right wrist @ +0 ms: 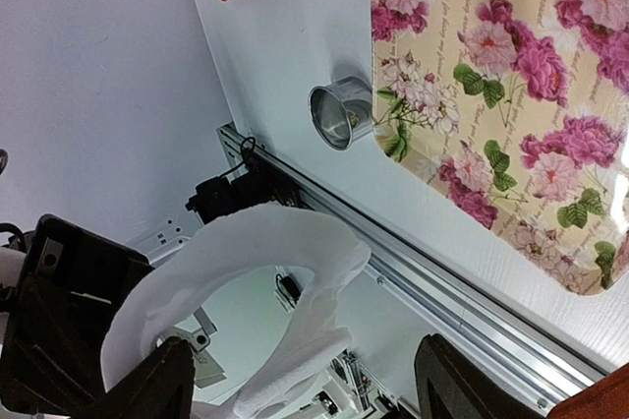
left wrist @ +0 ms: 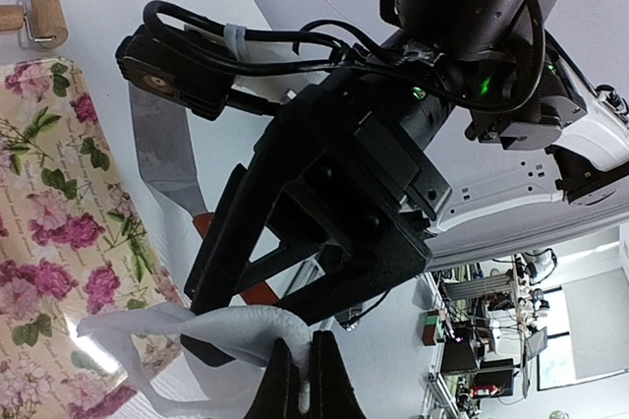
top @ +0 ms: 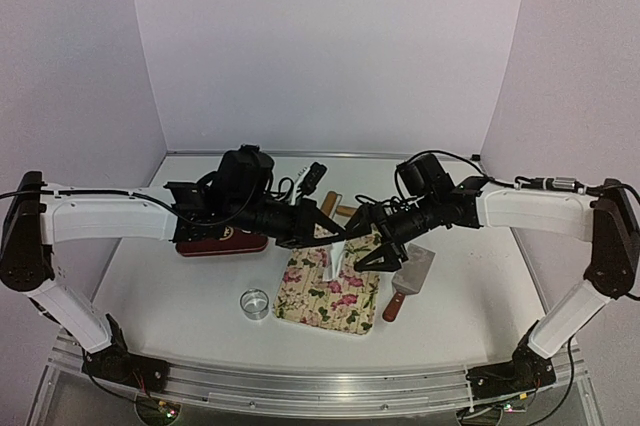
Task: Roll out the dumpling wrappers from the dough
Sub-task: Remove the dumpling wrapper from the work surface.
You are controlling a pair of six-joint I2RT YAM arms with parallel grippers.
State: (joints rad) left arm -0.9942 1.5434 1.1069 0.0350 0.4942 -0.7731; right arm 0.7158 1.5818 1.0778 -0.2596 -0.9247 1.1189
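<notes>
I am reading the table from left to right. The left arm (top: 110, 216) is lying almost level, its base at the near-left corner and its forearm pointing toward the middle of the table. Under its wrist a red tray (top: 215, 243) is sitting on the tabletop. Nearer to me, a small metal ring cutter (top: 255, 303) is standing upright just off the left edge of the floral mat (top: 325, 301).

The left gripper (left wrist: 303, 380) is pressed together on the dough (right wrist: 295, 242) and is pinching one edge of it. The dough is a soft white sheet with a round hole, so it is hanging as a drooping loop in the air above the far part of the floral mat, not resting on it.

The right gripper (right wrist: 303, 360) is facing the left one at close range, with its fingers spread wide. In the right wrist view the loop is sagging between them and lying against one finger (right wrist: 162, 380) – I cannot tell whether that finger is bearing any of its weight.

Behind both grippers, a wooden rolling pin (top: 335, 208) is lying partly hidden. To the right of the mat, a metal scraper (top: 410, 276) with a reddish handle is lying flat. The right arm (top: 530, 208) is mirroring the left – base at the near-right corner, forearm level and angled inward.
</notes>
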